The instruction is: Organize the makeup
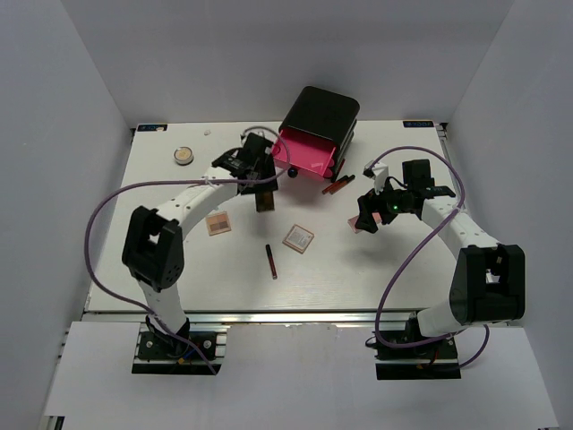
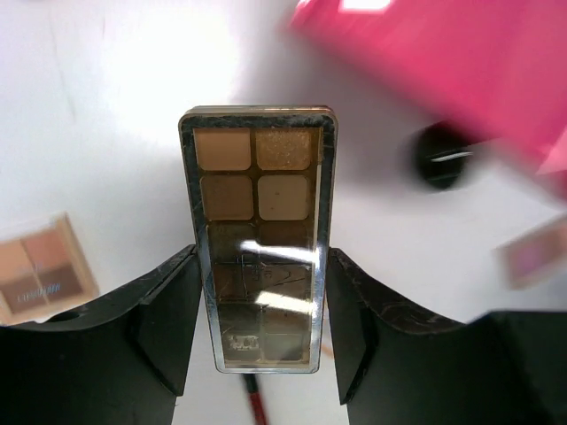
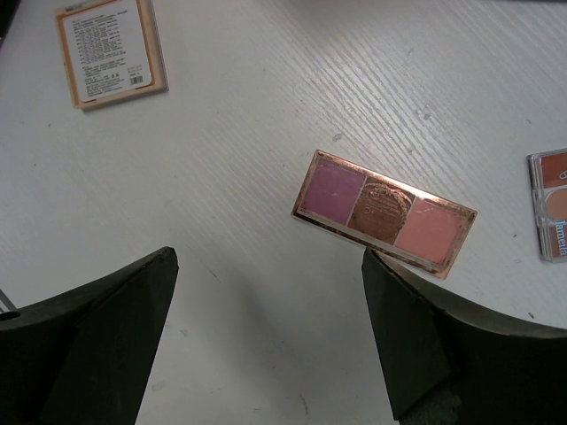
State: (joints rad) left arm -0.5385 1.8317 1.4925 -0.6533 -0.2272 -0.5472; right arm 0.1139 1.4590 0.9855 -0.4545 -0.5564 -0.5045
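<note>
Left wrist view showed the left gripper [image 2: 263,328] closed tight on a long eyeshadow palette [image 2: 259,204], near the open pink drawer [image 2: 443,62]. The right gripper [image 3: 270,292] hung wide open, holding nothing, over a three-colour palette [image 3: 383,212] lying flat on the white table [image 3: 266,133].

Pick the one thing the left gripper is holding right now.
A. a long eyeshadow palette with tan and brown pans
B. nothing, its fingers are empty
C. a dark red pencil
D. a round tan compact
A: in the left wrist view the left gripper has a finger pressed against each long side of the long eyeshadow palette, and the palette's tan and brown pans show between them.
</note>
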